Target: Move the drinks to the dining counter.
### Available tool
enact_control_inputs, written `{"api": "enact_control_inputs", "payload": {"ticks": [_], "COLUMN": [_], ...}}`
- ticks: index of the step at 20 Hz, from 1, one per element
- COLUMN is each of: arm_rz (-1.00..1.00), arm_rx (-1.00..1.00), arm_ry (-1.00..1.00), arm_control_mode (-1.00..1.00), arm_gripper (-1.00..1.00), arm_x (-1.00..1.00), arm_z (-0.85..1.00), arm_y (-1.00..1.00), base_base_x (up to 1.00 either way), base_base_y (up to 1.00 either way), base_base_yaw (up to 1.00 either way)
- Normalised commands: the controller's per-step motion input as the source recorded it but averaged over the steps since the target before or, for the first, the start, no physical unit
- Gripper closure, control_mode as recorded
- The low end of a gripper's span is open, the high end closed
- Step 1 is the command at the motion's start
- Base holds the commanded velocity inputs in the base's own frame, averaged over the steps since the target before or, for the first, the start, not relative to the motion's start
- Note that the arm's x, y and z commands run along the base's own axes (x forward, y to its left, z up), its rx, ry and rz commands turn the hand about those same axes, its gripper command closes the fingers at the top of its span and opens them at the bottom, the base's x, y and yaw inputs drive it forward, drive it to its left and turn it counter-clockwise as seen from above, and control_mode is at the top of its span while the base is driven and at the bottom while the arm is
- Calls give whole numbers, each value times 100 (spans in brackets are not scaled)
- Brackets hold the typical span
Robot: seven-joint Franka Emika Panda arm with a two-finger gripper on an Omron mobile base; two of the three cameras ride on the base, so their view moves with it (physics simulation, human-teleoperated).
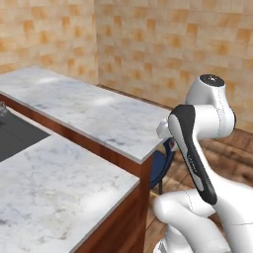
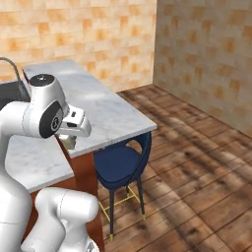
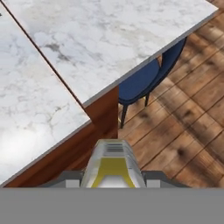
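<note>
Pinched between the claw [image 3: 113, 183] fingers is a small pale carton [image 3: 112, 164] (a yellowish mark shows on its face), held just short of the corner of the dining counter [image 3: 109, 39], out over the wooden floor [image 3: 192, 109]. A blue chair [image 2: 120, 162] is tucked under that counter's end, and a lower marble top [image 1: 44, 188] lies beside it.

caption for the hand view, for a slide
Gripper holding a small carton just off the corner of the dining counter, blue chair below.
</note>
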Motion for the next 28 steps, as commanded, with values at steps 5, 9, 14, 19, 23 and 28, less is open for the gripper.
{"api": "enact_control_inputs", "payload": {"ticks": [5,9,14,19,23,28], "arm_rz": [0,0,0,0,0,0], "arm_rx": [0,0,0,0,0,0], "arm_ry": [0,0,0,0,0,0], "arm_control_mode": [100,100,100,100,100,100], "arm_gripper": [100,100,100,100,100,100], "arm_x": [0,0,0,0,0,0], "arm_z": [0,0,0,0,0,0], "arm_y": [0,0,0,0,0,0], "base_base_x": [65,51,45,35,30,19], "base_base_y": [-40,-44,-51,-47,-11,0], "base_base_yaw": [14,12,16,15,21,28]}}
